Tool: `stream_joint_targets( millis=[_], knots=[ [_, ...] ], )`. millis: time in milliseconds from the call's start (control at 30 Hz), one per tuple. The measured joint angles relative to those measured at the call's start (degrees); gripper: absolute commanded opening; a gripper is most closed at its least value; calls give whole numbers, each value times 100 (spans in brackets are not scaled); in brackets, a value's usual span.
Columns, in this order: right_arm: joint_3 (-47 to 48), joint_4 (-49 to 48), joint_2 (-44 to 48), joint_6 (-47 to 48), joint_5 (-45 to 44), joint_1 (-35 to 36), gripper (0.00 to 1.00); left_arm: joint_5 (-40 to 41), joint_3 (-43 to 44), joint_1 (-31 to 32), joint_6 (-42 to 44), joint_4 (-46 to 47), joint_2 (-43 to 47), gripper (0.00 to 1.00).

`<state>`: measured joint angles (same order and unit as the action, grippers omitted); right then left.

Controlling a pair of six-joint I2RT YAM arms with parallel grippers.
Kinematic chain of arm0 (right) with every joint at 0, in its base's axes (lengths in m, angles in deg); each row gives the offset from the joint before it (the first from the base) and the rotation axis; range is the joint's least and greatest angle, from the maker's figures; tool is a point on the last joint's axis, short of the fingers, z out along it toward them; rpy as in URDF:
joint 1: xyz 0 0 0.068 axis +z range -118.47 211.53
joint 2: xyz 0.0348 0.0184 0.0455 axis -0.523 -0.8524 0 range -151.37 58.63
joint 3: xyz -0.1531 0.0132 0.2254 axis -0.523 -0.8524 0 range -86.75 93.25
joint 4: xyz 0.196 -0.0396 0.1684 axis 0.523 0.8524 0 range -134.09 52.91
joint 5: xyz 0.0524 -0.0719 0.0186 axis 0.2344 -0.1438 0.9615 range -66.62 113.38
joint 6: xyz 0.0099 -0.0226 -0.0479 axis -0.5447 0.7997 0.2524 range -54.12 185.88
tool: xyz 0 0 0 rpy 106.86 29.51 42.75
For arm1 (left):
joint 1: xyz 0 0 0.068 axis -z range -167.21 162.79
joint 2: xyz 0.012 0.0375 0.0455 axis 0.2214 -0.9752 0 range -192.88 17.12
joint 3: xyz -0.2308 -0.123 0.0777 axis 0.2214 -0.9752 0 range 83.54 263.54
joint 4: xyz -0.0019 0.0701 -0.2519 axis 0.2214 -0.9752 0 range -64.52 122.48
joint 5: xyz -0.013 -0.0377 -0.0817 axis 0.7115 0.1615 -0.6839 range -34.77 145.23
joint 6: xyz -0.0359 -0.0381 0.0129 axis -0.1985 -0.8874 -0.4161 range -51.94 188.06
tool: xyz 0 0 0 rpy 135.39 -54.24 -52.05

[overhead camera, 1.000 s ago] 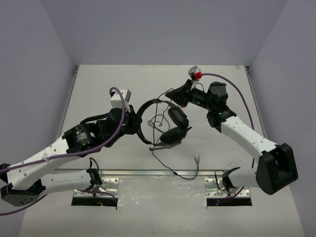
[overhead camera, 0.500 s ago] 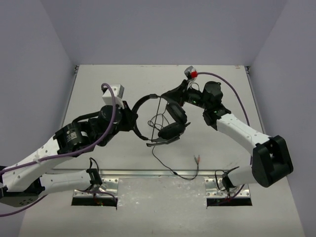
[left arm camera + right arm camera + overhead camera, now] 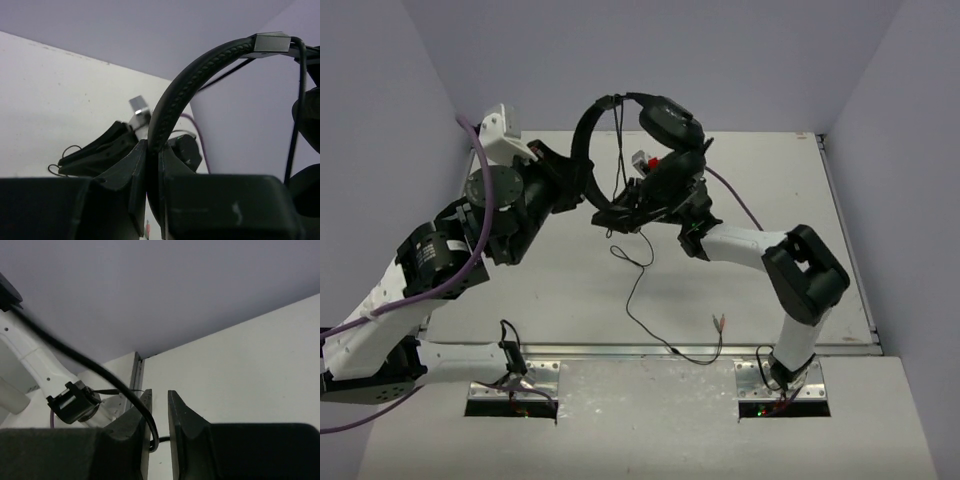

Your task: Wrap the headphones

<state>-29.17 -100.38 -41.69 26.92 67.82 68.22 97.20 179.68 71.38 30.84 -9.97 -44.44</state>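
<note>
The black headphones [image 3: 670,122] hang in the air above the back of the table. My left gripper [image 3: 582,172] is shut on their headband [image 3: 588,125]. In the left wrist view the jaws [image 3: 152,145] pinch the ribbed headband [image 3: 200,65]. Both cups [image 3: 672,172] hang to its right. My right gripper [image 3: 625,203] sits just below the lower cup. In the right wrist view its jaws [image 3: 159,392] stand a narrow gap apart. The thin dark cable [image 3: 75,352] drapes over the left finger into that gap. The cable [image 3: 638,290] trails down to the table, ending in reddish plugs [image 3: 720,322].
The white table [image 3: 800,200] has purple-grey walls on three sides. A metal strip [image 3: 620,352] runs along its near edge. The purple arm cable [image 3: 455,285] loops beside my raised left arm. My right arm's elbow [image 3: 808,270] stands over the table's right half.
The left gripper has lifted the headphones higher and toward the back. The right gripper has swung left to below the cups. The cable now hangs down.
</note>
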Motion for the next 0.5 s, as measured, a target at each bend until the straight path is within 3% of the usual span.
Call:
stream_joint_targets(
  millis=[233, 400, 500],
  knots=[
    [-57, -1091, -1196, -669, -44, 369, 10, 837, 1307, 0, -103, -483, -822, 0],
    [-282, -1381, -1250, -730, -98, 527, 3, 1394, 1989, -11, -170, -782, -1353, 0],
    [-1058, -1547, -907, -568, -256, 557, 1, 1403, 2291, -411, -179, -1189, -1587, 0]
  ],
)
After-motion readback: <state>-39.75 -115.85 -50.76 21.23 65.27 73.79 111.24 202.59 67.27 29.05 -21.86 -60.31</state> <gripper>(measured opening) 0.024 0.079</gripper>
